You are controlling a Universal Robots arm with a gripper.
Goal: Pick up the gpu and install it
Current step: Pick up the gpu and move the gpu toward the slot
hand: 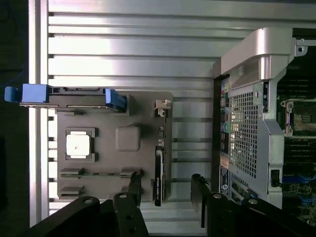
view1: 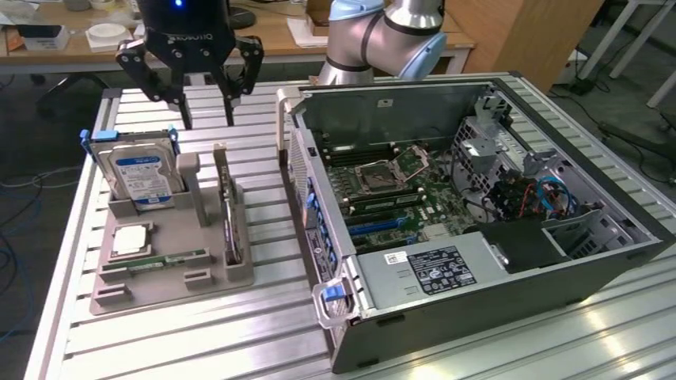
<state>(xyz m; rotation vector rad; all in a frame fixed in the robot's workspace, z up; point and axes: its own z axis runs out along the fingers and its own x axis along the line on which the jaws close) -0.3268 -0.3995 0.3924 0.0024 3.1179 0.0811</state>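
Nearest you is the ribbed aluminium table, with the grey holder sitting flat on it; take everything below relative to that holder. On the holder's side toward the exterior view's left, at its far end, the silver hard drive with blue rails stands upright in its slot. Nearer you on that same side, the square CPU chip lies flat in its pocket. Just in front of the chip, the narrow green memory stick lies across the holder. On the holder's side toward the exterior view's right, the gpu stands on edge in its long slot as a slim dark slab, seated in the holder and not lifted. The gripper hangs above the holder's far end, clear of everything. Its jaws are spread wide with nothing between them. From the wrist view you look straight down on the holder. The gpu lines up in the gap between the two black fingers, well below them. Off the holder toward the exterior view's right, just beside it on the table, the open computer case lies on its side with the motherboard showing.
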